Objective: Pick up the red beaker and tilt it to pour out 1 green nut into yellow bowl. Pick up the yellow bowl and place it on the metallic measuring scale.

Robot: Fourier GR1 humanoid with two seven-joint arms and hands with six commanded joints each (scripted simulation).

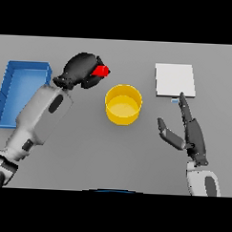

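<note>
My left hand [81,68] is curled round the red beaker [101,70], of which only a small tilted part shows past the fingers, pointing right toward the yellow bowl [123,105]. The beaker sits left of and slightly behind the bowl, apart from it. No green nut can be made out in the bowl or beaker. The metallic measuring scale [175,80] is a pale square plate at the back right. My right hand [192,135] lies just in front of the scale with straight fingers, one fingertip reaching the scale's front edge, thumb spread to the left.
A blue tray [9,84] stands at the left edge of the table, partly covered by my left forearm.
</note>
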